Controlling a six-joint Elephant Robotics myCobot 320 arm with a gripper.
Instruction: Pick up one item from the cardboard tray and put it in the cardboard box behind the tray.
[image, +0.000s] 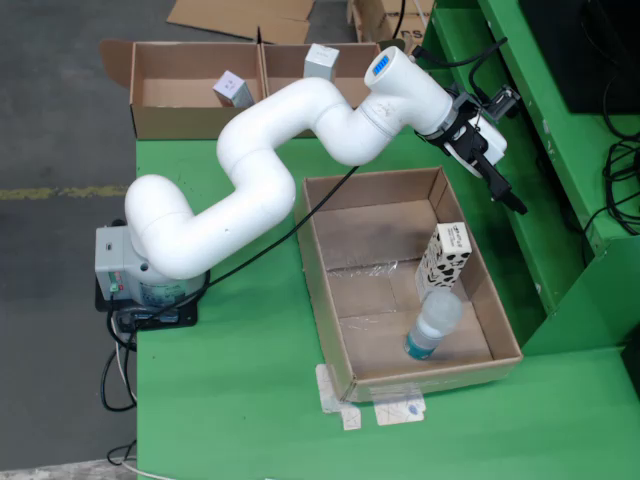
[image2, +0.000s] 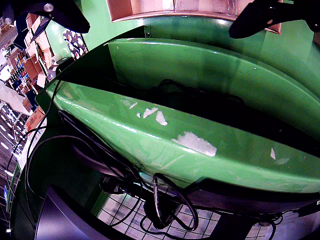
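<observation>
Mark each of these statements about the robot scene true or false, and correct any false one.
1. The cardboard tray holds a plastic bottle and a patterned carton. True.
2. The gripper is holding the bottle. False: in the fixed view it hangs off the tray's far right corner with nothing between its fingers, and the bottle lies in the tray.
3. The bottle lies nearer the tray's bottom edge than the carton does, in the fixed view. True.
4. The cardboard box at the top of the fixed view holds nothing. False: two small grey boxes sit in it.
5. The table is green. True.
</observation>
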